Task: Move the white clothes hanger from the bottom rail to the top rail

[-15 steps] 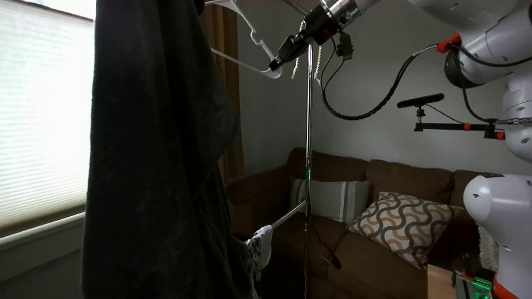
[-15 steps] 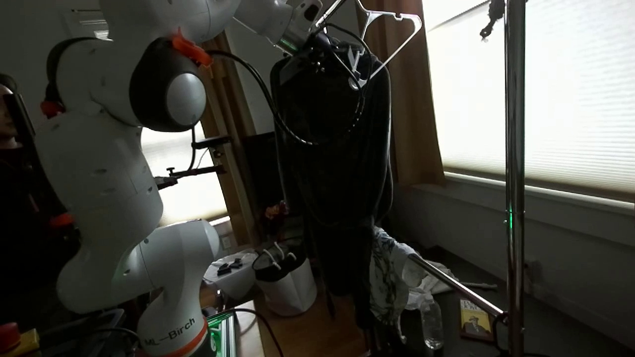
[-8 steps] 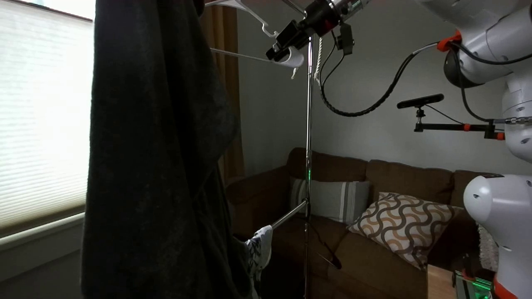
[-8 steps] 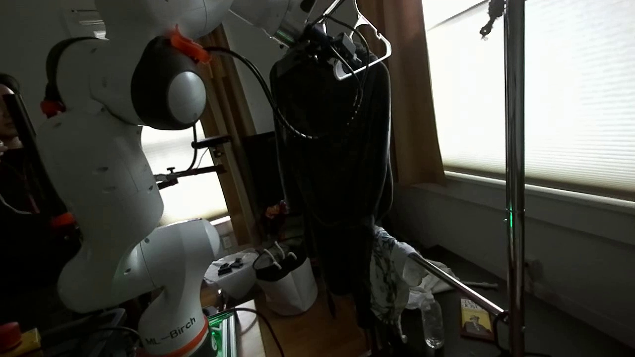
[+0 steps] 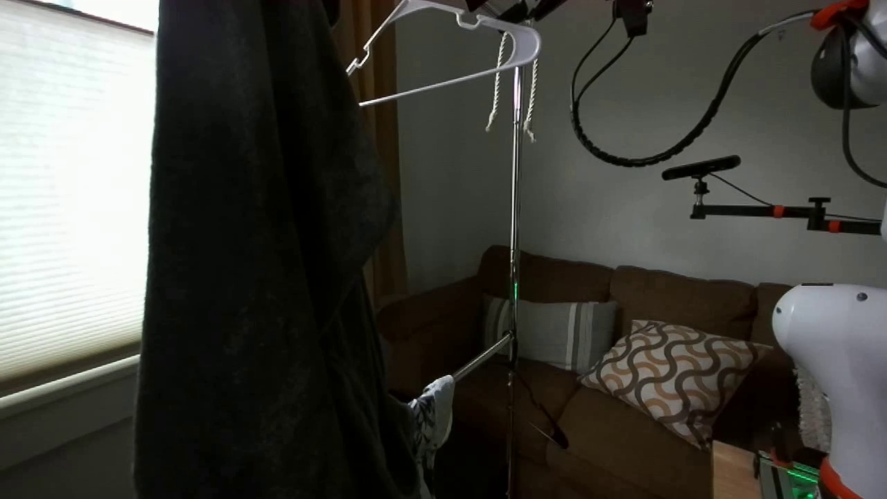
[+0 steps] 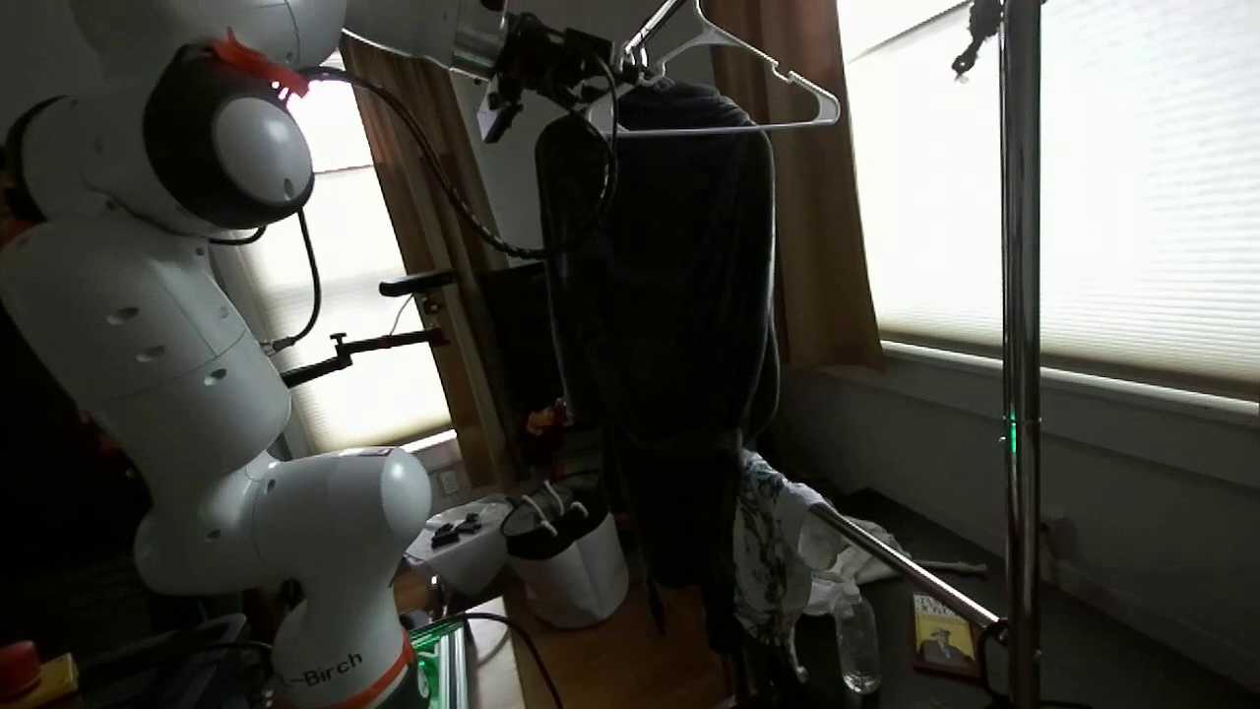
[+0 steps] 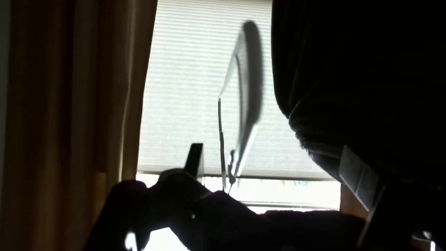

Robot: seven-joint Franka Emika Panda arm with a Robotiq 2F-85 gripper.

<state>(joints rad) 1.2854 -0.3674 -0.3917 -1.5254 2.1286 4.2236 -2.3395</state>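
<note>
The white clothes hanger (image 6: 728, 129) hangs nearly level beside the top rail (image 6: 652, 30); its hook runs out of the picture, so its seat on the rail is hidden. In an exterior view the rounded end of the hanger (image 5: 527, 47) points toward the arm. My gripper (image 5: 532, 10) is at the upper edge there, just above that end. In the wrist view the hanger (image 7: 255, 73) stands edge-on beyond my gripper (image 7: 275, 167), whose fingers (image 7: 359, 177) are wide apart with nothing held. Lower down runs the bottom rail (image 6: 911, 569), partly covered by cloth.
A dark garment (image 6: 669, 295) hangs close to the hanger and fills much of an exterior view. The rack's upright pole (image 6: 1022, 295) and dangling white cords (image 5: 496, 93) stand nearby. A patterned cloth (image 6: 768, 551) drapes over the bottom rail. Behind is a brown sofa (image 5: 443, 312).
My gripper was closed on the hanger's end; it has opened, let go, and drawn up and back toward the robot. The hanger has swung round and now hangs free of it.
</note>
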